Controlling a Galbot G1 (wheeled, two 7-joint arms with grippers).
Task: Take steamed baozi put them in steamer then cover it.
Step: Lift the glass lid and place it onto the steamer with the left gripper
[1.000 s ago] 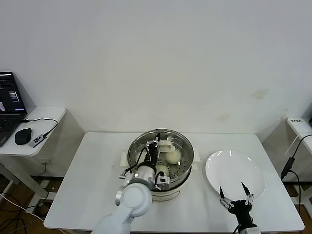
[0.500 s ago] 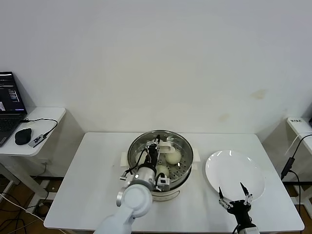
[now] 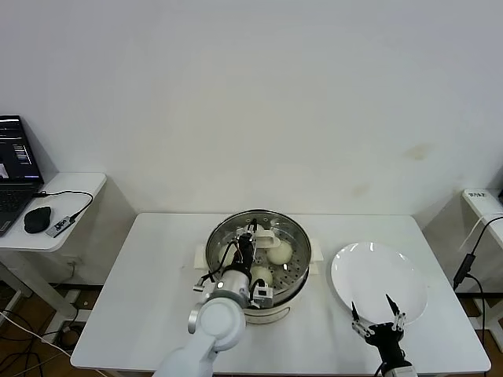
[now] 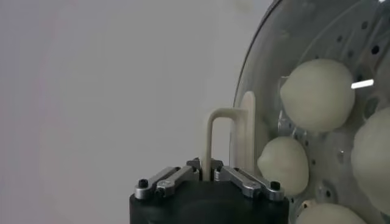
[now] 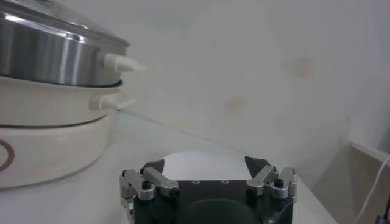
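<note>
On the white table (image 3: 149,298) the steamer (image 3: 295,292), a shiny steel pot on a white base with side handles, stands at the middle. The cover (image 3: 295,236), a clear glass lid with a metal rim, lies over the pot's mouth, and through it the steamed baozi (image 3: 279,252) show as smooth cream-white buns on the perforated tray (two are plain in the head view, four at least partly visible in the left wrist view (image 4: 317,94)).

The left gripper (image 3: 253,233) reaches out over the steamer from the near side, and its claw is pinched on the cover's cream-white handle (image 3: 266,234). In the left wrist view the gripper (image 4: 210,176) has its fingers (image 4: 167,180) pressed in against the foot of the upright, loop-shaped handle (image 4: 216,140), with the glass of the cover (image 4: 268,61) curving away beside it.

The right gripper (image 3: 378,315) sits low at the near right of the table, well apart from the steamer, its claw spread wide and holding nothing. It hangs over the near edge of a flat white plate (image 3: 377,275) that lies to the right of the steamer. From the right wrist view the spread gripper (image 5: 207,173) faces the plate (image 5: 201,163), with the steamer (image 5: 55,122) off to one side.
</note>
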